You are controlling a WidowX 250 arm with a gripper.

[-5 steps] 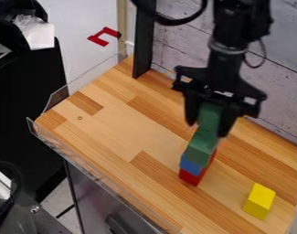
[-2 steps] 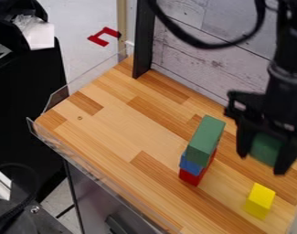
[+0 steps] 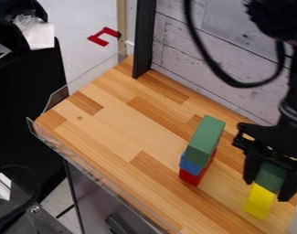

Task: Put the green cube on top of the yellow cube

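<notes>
your dark green cube [image 3: 271, 177], gripped and partly hidden from you, over at the right, right by the top of your bright yellow cube [image 3: 259, 203], contact unclear, the yellow one sitting on the wooden tabletop [image 3: 114, 132], near right

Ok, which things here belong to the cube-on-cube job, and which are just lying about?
Part of the job:
- green cube, held in the pincer
- yellow cube, the one it should go on

Just lying about:
- long green block, top of the stack
- blue block beneath it
- red block at the bottom
</notes>
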